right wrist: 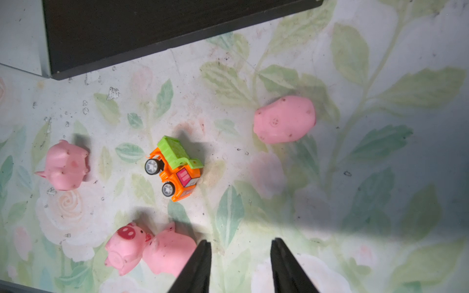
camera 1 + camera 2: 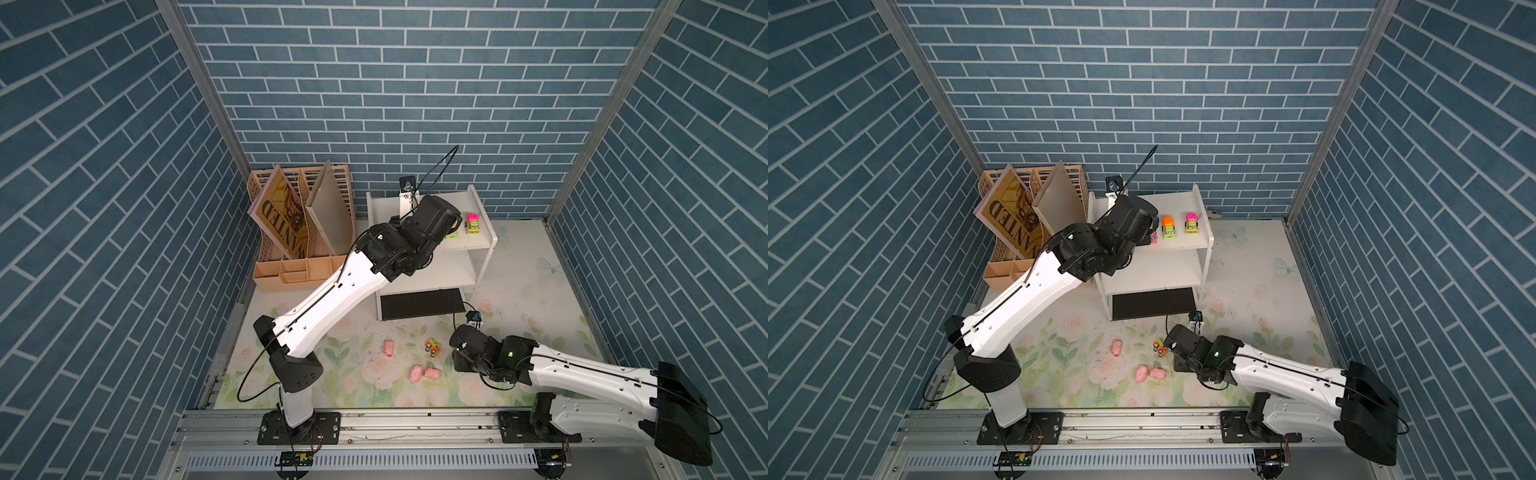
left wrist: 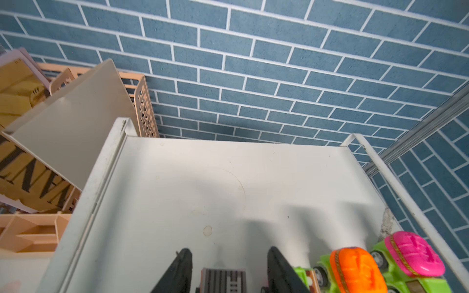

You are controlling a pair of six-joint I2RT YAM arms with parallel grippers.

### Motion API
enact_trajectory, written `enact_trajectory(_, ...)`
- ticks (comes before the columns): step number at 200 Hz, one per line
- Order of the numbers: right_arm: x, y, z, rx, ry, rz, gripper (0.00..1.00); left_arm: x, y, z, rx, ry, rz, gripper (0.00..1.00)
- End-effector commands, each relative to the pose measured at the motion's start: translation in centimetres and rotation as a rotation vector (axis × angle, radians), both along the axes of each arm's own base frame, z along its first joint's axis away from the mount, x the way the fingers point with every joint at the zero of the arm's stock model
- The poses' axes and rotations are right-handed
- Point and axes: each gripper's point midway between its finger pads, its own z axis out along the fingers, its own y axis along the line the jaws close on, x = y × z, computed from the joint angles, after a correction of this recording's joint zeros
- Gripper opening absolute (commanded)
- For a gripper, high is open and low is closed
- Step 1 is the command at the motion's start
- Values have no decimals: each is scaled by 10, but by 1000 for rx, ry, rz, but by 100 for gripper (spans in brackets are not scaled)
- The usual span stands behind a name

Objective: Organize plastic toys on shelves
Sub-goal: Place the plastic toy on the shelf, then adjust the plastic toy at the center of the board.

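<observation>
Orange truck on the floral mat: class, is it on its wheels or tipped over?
Tipped onto its side: the orange truck shows two wheel hubs facing up toward the camera, not down on the floral mat.

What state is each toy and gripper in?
Left gripper: fingers open around a striped toy.
Right gripper: fingers open, empty.
Green plastic truck, orange drum: upright on white shelf unit.
Green plastic truck, pink drum: upright beside it.
Orange plastic truck, green bed: on its side, floral mat.
Rounded pink pigs: on the mat, two touching.
</observation>
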Motion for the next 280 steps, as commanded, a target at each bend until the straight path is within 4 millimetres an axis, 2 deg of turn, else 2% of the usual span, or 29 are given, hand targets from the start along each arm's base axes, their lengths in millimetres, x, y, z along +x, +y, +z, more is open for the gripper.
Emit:
enact_trajectory(1, 9, 3, 14, -14, -40, 14, 43, -4, 19, 44, -48, -100, 23, 56)
enact_trajectory(32, 19, 14, 31, -28, -84, 52, 42, -21, 44, 83, -127, -176, 27, 56)
enact_trajectory(52, 24, 22, 40, -37, -109, 84, 42, -38, 63, 89, -154, -182, 15, 56)
enact_trajectory(67, 28, 31, 46, -37, -129, 110, 42, -52, 75, 81, -188, -172, -8, 58)
enact_trajectory(79, 29, 41, 50, -40, -141, 135, 41, -65, 86, 67, -231, -162, -28, 59)
enact_trajectory(94, 28, 54, 51, -46, -144, 164, 41, -80, 103, 39, -275, -129, -20, 59)
enact_trajectory(108, 25, 69, 46, -48, -138, 193, 41, -92, 115, 5, -272, -68, -6, 59)
enact_trajectory(133, 21, 93, 32, -54, -123, 227, 40, -108, 128, -66, -221, 67, 8, 59)
enact_trajectory(147, 25, 92, 22, -76, -115, 204, 39, -116, 133, -105, -207, 130, 17, 58)
enact_trajectory(166, 33, 79, 9, -84, -98, 179, 39, -126, 136, -157, -183, 216, 16, 58)
enact_trajectory(182, 37, 66, -3, -71, -75, 172, 39, -132, 136, -188, -173, 269, 15, 57)
enact_trajectory(205, 36, 54, -16, -85, -53, 186, 40, -134, 128, -212, -172, 315, -6, 57)
enact_trajectory(238, 32, 51, -29, -90, -25, 221, 41, -132, 118, -228, -149, 353, -24, 57)
enact_trajectory(280, 34, 53, -20, -73, -43, 227, 41, -129, 110, -234, -143, 371, -30, 57)
